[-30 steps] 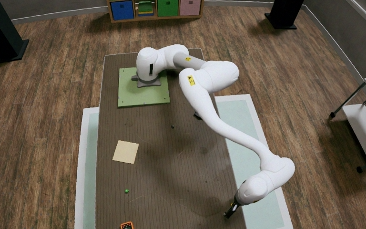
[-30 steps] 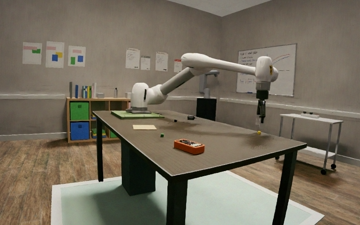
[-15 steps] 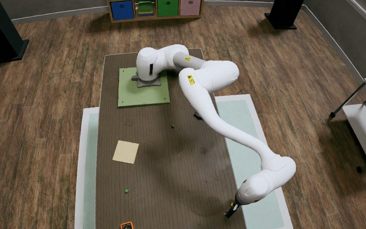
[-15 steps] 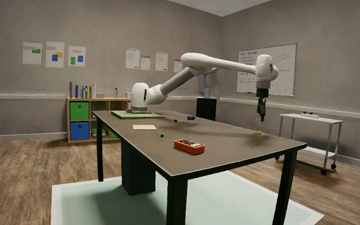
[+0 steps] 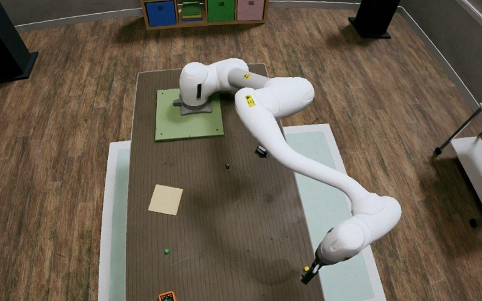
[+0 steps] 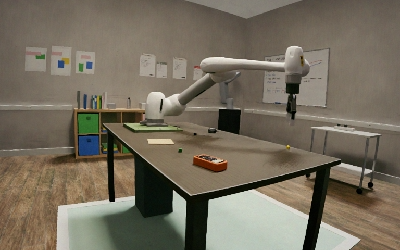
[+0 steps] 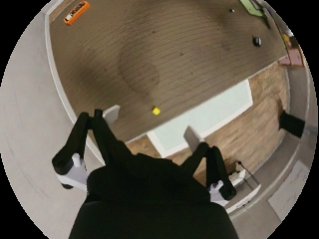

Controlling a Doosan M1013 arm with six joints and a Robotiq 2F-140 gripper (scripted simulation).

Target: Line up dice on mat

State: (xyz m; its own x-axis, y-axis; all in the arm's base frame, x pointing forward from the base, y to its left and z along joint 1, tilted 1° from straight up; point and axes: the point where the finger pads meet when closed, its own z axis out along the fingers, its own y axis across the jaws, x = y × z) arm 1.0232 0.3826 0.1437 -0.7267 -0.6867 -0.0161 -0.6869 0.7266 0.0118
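From where I'm standing, the gripper [image 5: 308,274] [image 6: 290,118] [image 7: 153,121] hangs with its fingers spread wide, nothing between them, above the desk [image 5: 213,223] [image 6: 245,154] [image 7: 199,55]. Measured from it, the yellow die [image 5: 305,268] [image 6: 288,147] [image 7: 157,111] lies below, just to the side towards the robot's base [image 5: 207,108] [image 6: 159,124], but I'd guess the coming move is mostly sideways, across the desk to the green die
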